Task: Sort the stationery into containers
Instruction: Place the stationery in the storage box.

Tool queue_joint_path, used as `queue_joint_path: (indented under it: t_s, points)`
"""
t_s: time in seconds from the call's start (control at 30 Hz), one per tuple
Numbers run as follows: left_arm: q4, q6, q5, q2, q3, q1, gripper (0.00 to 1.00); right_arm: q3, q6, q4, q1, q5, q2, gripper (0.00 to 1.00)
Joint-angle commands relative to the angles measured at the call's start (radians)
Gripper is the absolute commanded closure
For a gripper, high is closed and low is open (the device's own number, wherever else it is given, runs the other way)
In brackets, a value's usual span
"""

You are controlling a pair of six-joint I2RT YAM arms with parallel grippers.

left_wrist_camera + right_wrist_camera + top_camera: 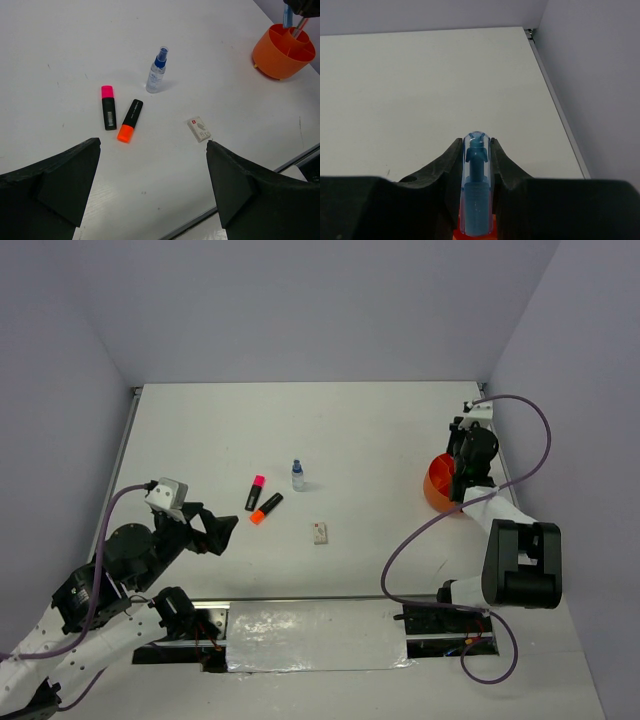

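The pink-capped highlighter (pixel 255 492) (pixel 108 107), the orange-capped highlighter (pixel 265 508) (pixel 129 120), the blue-capped clear bottle (pixel 297 475) (pixel 157 71) and the white eraser block (pixel 320 533) (pixel 199 129) sit mid-table. The bottle stands upright. My left gripper (pixel 225 530) (pixel 152 145) is open and empty, near and left of them. My right gripper (pixel 462 475) (pixel 477 145) is shut on a stubby blue marker (pixel 476 200) (pixel 286 17) right over the orange divided bowl (pixel 434 488) (pixel 272 52) at the far right. A sliver of the bowl shows below the marker in the right wrist view (pixel 455 235).
A thin pen (pixel 300 27) stands in the bowl. The right wall runs close behind the bowl. A metal rail (pixel 300 600) marks the table's near edge. A purple cable (pixel 400 560) loops beside the right arm.
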Motion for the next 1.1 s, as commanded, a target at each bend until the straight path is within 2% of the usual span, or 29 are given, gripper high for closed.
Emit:
queue_joint_path:
  t_s: [0.0, 0.13, 0.43, 0.67, 0.7, 0.73, 1.07]
  points:
    - [0.054, 0.019, 0.013, -0.019, -0.002, 0.0, 0.01, -0.019, -0.014, 0.054, -0.005, 0.04, -0.022, 0.99]
    - [0.052, 0.019, 0.012, -0.025, -0.004, 0.0, 0.01, 0.001, -0.016, 0.01, -0.005, 0.06, -0.015, 0.98]
    - [0.051, 0.016, 0.004, -0.051, -0.005, -0.007, 0.01, -0.031, -0.01, 0.034, -0.005, 0.076, -0.045, 0.92]
    - [0.048, 0.015, -0.01, -0.065, -0.002, -0.014, 0.01, -0.046, 0.0, 0.033, -0.005, 0.091, -0.056, 0.83]
    - [0.046, 0.013, -0.01, -0.065, -0.004, -0.014, 0.01, -0.052, 0.001, 0.04, -0.004, 0.095, -0.061, 0.79]
    - [0.048, 0.013, -0.011, -0.068, -0.004, -0.014, 0.01, -0.058, 0.001, 0.054, -0.003, 0.102, -0.068, 0.68]
    - [0.041, 0.008, -0.025, -0.074, -0.002, -0.02, 0.01, -0.089, 0.012, 0.082, -0.005, 0.117, -0.093, 0.55]
